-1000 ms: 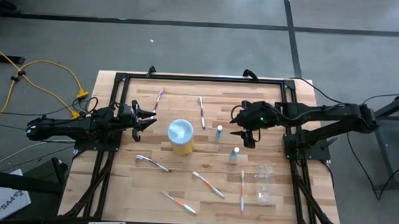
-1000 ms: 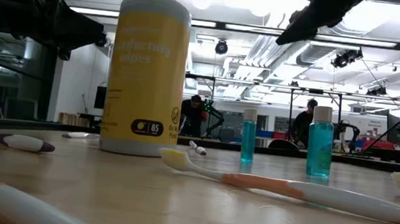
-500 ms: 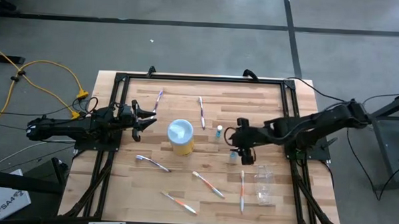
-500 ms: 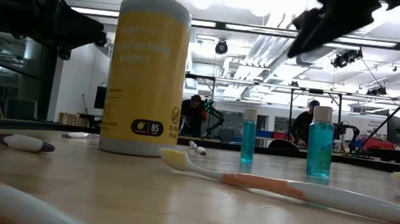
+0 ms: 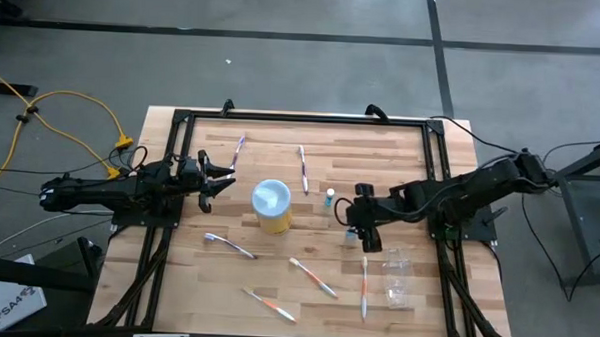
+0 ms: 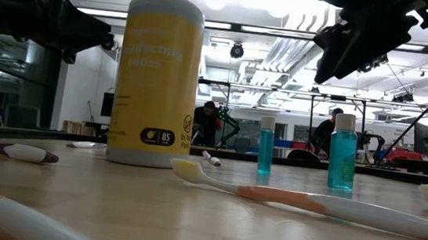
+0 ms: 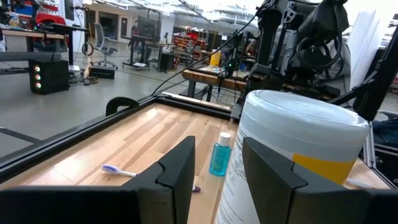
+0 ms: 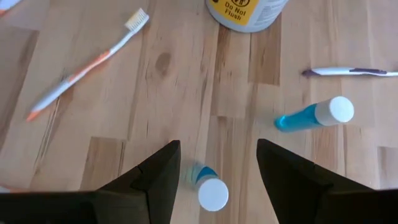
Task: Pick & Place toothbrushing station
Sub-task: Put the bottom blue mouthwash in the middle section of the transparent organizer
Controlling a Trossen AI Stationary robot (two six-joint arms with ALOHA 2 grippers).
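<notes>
A small teal bottle [image 8: 211, 190] with a white cap stands upright mid-tabletop [image 5: 306, 279]. The right end effector [image 8: 214, 163] hovers directly above it, fingers spread. The left end effector [image 5: 218, 179] waits open beside the yellow wipes canister [image 5: 272, 206].

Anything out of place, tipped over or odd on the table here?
Yes: the clear bottle lies on its side near the table's right edge, while the toothbrushes lie scattered flat. Both blue bottles and the yellow wipes canister stand upright.

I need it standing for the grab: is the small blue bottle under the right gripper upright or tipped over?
Upright. In the low view the bottle stands cap-up on the table; the right wrist view looks down on its cap.
</notes>
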